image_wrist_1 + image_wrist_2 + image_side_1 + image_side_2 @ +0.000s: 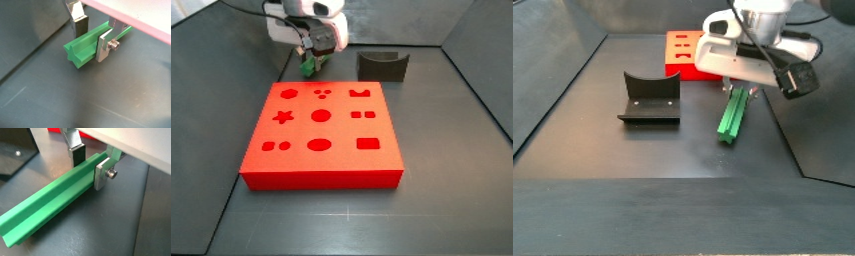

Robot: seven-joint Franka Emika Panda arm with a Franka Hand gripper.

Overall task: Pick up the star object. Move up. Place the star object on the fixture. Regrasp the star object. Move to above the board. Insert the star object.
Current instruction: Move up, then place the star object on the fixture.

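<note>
The gripper [90, 164] is clamped on the star object [50, 210] — in both wrist views the two flat silver fingers [105, 45] press against opposite long faces of the bright green peg near one end, with the rest of its length running out free from between them; the star-shaped end face shows in a wrist view [77, 54], left of centre in that frame. In a side view the gripper [740, 92] sits in the upper right of the frame, with the star object [734, 113] slanting down from it toward the dark floor at centre right; whether the lower tip touches the floor cannot be told. The fixture [649, 100] stands left of centre in that view, well apart from the peg, its curved notch empty; the board [683, 52] lies behind the gripper, near the top edge of the frame. In a side view from the opposite direction, the gripper [310, 55] is at upper centre-left with the star object [309, 67] just beyond the far edge of the board [321, 135]; the board fills the centre of the frame — its cut-out holes all unoccupied; the fixture [382, 65] stands to the upper right, beside the board's far corner.
</note>
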